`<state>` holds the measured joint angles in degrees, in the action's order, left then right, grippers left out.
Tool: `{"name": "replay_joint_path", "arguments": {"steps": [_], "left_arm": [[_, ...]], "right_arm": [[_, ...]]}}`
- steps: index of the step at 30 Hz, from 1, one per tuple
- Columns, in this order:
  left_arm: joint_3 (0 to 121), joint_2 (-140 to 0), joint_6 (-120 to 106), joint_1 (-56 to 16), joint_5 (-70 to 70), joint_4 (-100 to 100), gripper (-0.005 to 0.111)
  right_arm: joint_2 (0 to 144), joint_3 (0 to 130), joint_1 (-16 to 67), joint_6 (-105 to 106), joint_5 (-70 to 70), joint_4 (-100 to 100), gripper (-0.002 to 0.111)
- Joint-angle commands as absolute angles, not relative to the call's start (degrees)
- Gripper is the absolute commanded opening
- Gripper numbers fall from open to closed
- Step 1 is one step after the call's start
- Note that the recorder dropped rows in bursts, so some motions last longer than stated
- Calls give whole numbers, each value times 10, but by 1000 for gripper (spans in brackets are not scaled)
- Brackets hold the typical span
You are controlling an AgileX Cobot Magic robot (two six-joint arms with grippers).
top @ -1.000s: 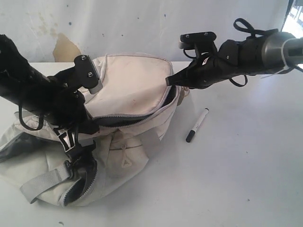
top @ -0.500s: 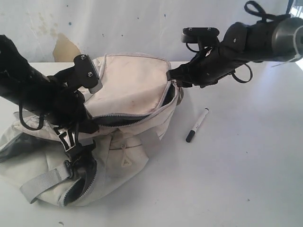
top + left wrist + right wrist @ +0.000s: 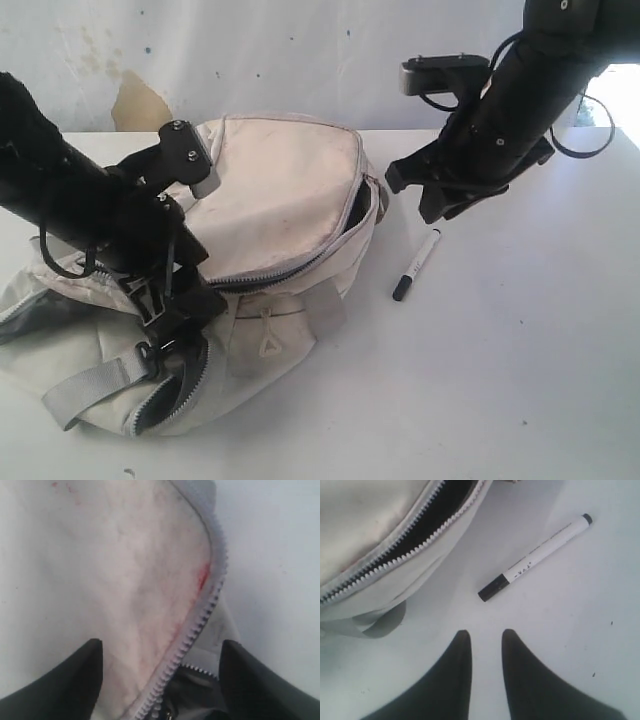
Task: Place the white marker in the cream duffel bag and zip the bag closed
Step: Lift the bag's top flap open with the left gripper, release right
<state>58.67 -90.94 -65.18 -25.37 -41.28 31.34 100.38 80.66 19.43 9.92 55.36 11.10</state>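
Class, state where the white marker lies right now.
In the exterior view the white marker lies flat on the table, right of the cream duffel bag, apart from it.

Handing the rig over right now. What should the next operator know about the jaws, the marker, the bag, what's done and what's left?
Left gripper: jaws wide open over the cream duffel bag, above its top flap and zipper line, holding nothing.
Right gripper: jaws a little apart and empty, above the table close to the white marker.
Marker: lying flat on the table beside the bag, outside it.
Bag: main zipper is unzipped, dark interior showing.
Done: bag opened.
Left: grasp the marker, drop it through the opening, zip the bag shut.
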Motion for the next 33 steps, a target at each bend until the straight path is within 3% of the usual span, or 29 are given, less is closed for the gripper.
{"name": "replay_joint_path", "arguments": {"steps": [1,5,15,17,22,23,33], "left_arm": [[585,-904,-699,-254,-412,382,70],[585,-907,-709,-254,-401,425,64],[585,-942,-708,-254,-338,425,61],[585,-942,-707,-253,-328,425,51],[585,-942,-705,-253,-326,426,4],[585,-942,-708,-253,-322,426,0],[625,-936,-701,-253,-285,430,0]], "right_arm": [[998,772,193,102,524,94,20],[997,771,193,102,527,75,20],[997,767,193,97,521,75,20],[997,764,189,82,513,75,20],[998,758,160,58,501,74,20],[998,758,155,57,501,74,20],[1016,758,132,40,483,76,20]]}}
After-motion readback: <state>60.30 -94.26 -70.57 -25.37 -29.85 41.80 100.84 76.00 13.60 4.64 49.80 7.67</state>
